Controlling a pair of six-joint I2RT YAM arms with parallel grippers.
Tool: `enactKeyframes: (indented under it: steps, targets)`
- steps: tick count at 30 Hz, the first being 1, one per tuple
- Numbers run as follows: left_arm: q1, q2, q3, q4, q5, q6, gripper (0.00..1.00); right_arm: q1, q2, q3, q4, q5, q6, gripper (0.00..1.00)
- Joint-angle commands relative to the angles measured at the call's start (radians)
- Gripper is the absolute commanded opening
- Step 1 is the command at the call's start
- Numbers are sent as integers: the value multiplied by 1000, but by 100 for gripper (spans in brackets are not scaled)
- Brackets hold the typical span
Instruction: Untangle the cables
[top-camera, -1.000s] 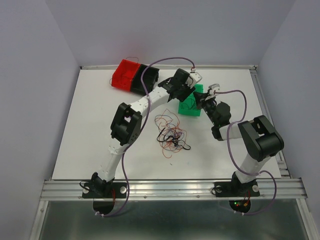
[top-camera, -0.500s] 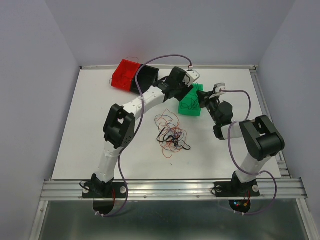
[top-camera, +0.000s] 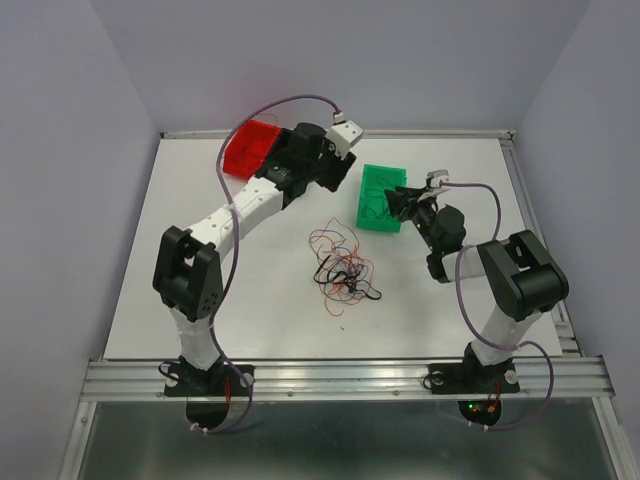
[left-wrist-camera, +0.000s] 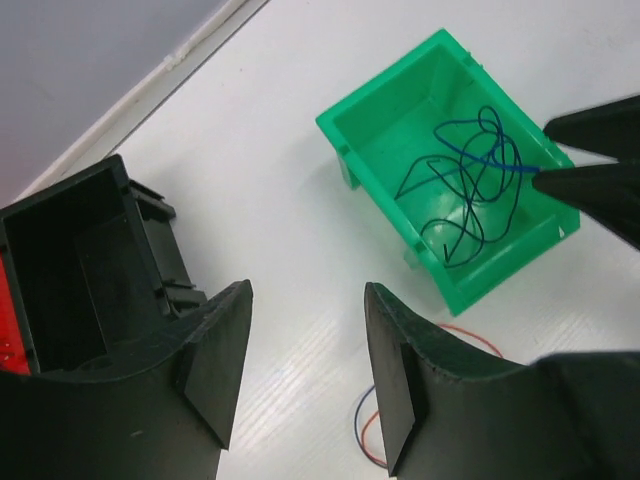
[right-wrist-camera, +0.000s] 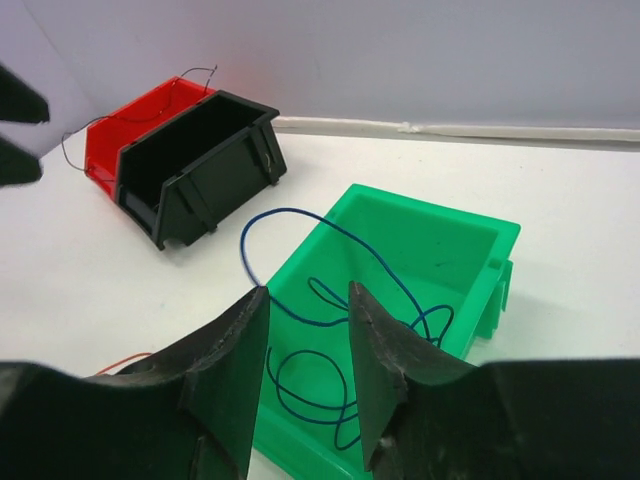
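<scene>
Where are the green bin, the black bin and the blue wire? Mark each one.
green bin (left-wrist-camera: 395, 110), left wrist view, on its inner wall.
black bin (right-wrist-camera: 210, 165), right wrist view, on its long outer side.
blue wire (right-wrist-camera: 288, 210), right wrist view, on the top of its raised arc.

Bright, even, diffuse light; soft shadows only.
Overhead view: white table evenly lit, faint shadows under the arms, no glare. Left wrist view: left gripper close to the lens looks slightly soft; green bin and blue cable are crisp, with a pale sheen on the bin floor.
</scene>
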Motion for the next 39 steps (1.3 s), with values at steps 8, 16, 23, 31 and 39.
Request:
enactKeyframes:
  steps: [8, 16, 23, 31, 39]
  targets:
    - [-11, -450, -598, 449, -30, 111, 99, -4, -242, -92, 5, -15, -27, 49]
    - [-17, -524, -742, 442, 282, 237, 99, -2, -361, -106, -219, -119, 31, 55]
    - [-16, -490, -748, 487, 209, 215, 98, 4, -278, 71, -556, -107, 21, 63]
    - [-8, -452, -753, 529, 147, 212, 97, 10, -135, 257, -667, -100, -105, 67]
    - [7, -416, -733, 526, 150, 205, 97, 8, -14, 397, -803, -206, -245, 60]
